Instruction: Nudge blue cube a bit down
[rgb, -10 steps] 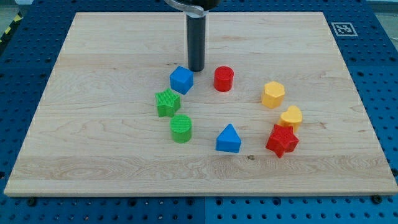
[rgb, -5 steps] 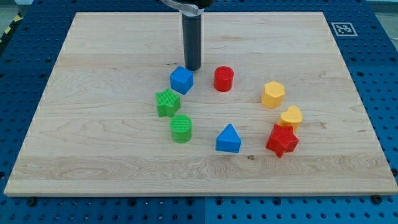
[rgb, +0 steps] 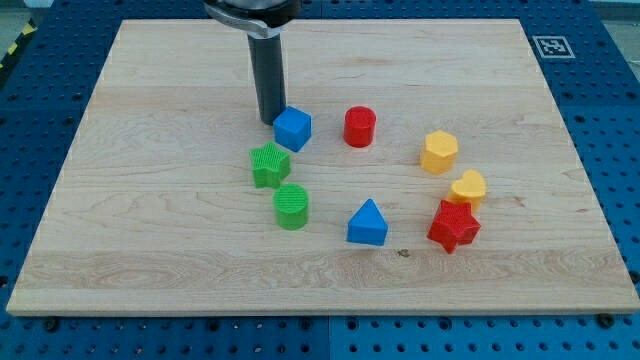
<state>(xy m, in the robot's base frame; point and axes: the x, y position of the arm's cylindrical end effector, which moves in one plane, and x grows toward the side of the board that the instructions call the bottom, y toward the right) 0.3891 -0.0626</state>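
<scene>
1. No gripper on this rig to open or close; my tip (rgb: 268, 121) has slid toward the worktop's left edge, now just up-left of the blue cube (rgb: 293, 129).
2. The cube hasn't moved; it sits above the green star (rgb: 269, 165), so the downward nudge is still to do.

Light: bright, even, seemingly from overhead
Shadows: short and soft beside each block on the wooden board (rgb: 150, 230)
Glare: faint sheen along the rod (rgb: 267, 75)
Focus: sharp throughout, no blur
Distortion: board edges straight
</scene>
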